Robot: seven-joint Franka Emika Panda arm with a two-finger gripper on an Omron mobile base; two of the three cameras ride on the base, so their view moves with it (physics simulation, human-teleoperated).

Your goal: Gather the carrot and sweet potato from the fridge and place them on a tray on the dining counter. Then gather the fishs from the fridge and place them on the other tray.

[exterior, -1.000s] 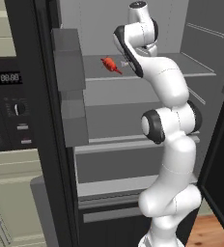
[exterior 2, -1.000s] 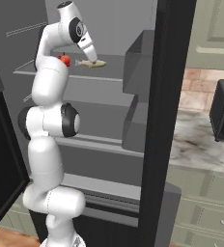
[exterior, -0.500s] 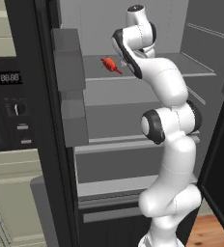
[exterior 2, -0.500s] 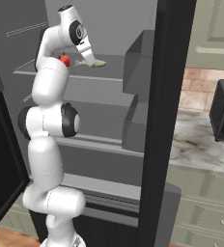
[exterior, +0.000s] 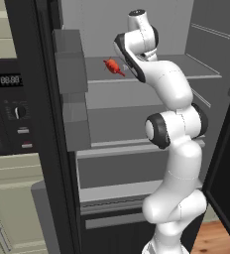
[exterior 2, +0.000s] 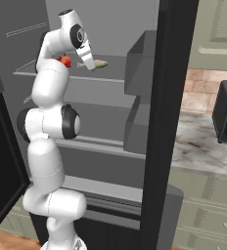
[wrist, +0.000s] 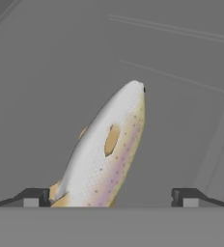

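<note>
1. The gripper [wrist: 111, 195] is spread wide and holds nothing — its two dark tips stand far apart in the hand view.
2. The pale silvery fish [wrist: 106, 154] lies between those tips, nearer one of them, its length running away from the hand.
3. In the right base view the pale silvery fish [exterior 2: 100, 64] rests on the upper shelf [exterior 2: 113, 68] of the fridge [exterior 2: 164, 122], just beside the hand.
4. The red fish [exterior: 113, 66] lies on the same shelf near its front edge — close beside the arm.

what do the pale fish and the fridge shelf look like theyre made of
Pale fish: looks like real fish skin, silvery with a slight sheen, judging by its fine scale speckles and pinkish-yellow flank. Fridge shelf: flat matte grey, probably plastic or painted metal; the render leaves it open.
</note>
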